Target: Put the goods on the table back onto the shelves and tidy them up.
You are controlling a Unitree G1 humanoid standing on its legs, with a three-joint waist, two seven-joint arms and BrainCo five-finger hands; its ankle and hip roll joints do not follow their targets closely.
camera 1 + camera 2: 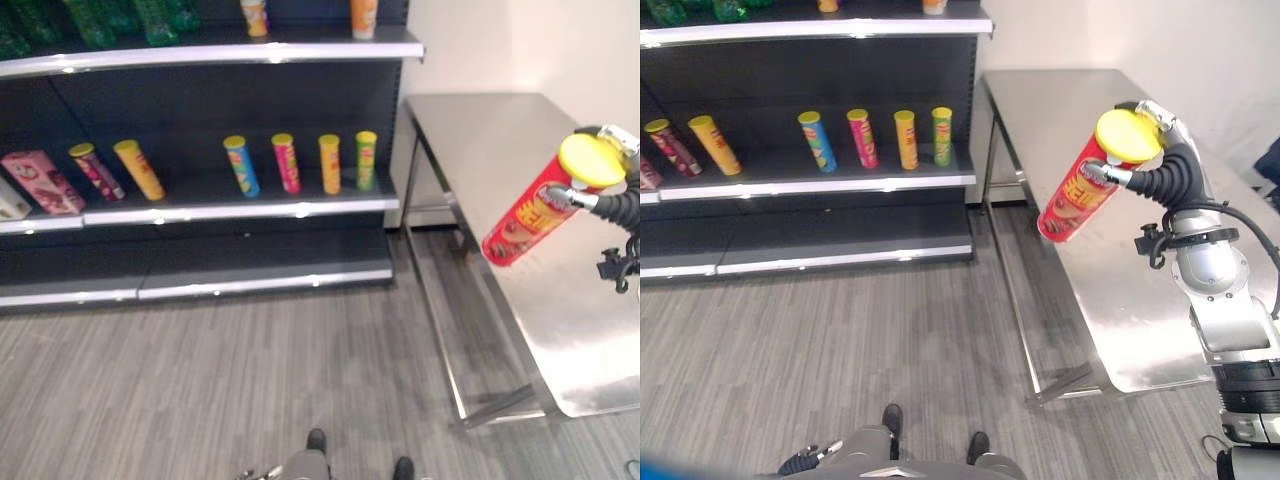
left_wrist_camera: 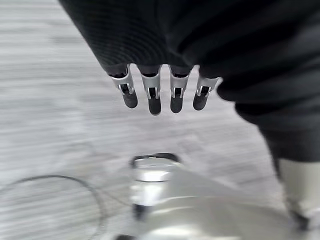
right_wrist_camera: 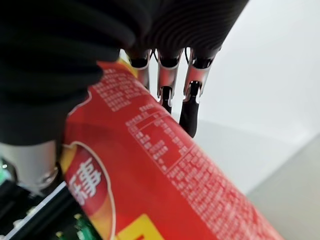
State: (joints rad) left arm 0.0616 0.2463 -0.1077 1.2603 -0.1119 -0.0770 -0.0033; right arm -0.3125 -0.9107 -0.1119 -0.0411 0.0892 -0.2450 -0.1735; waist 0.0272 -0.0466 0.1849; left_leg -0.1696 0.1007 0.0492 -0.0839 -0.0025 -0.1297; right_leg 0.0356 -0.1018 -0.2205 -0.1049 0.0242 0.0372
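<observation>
My right robot hand (image 1: pixel 1160 160) is clenched around a red cylindrical snack can with a yellow plastic lid (image 1: pixel 1080 190), grasping it near the lid end; the can hangs tilted in the air above the bare stainless-steel desk (image 1: pixel 1080 90), lid uppermost and base pointing down toward the dark metal shelves (image 1: pixel 240 205). Risk, as I judge it: the grip sits close to one end, so the long free body could swing or slip through my fingers (image 3: pixel 167 85) during the carry, and its low end could knock over the four upright cans, blue, pink, orange and green (image 1: pixel 300 163), on the middle shelf. My right forearm rises from the desk's near edge, wrist bent inward. My left robot hand (image 2: pixel 160 92) hangs over the floor, fingers relaxed and holding nothing.
</observation>
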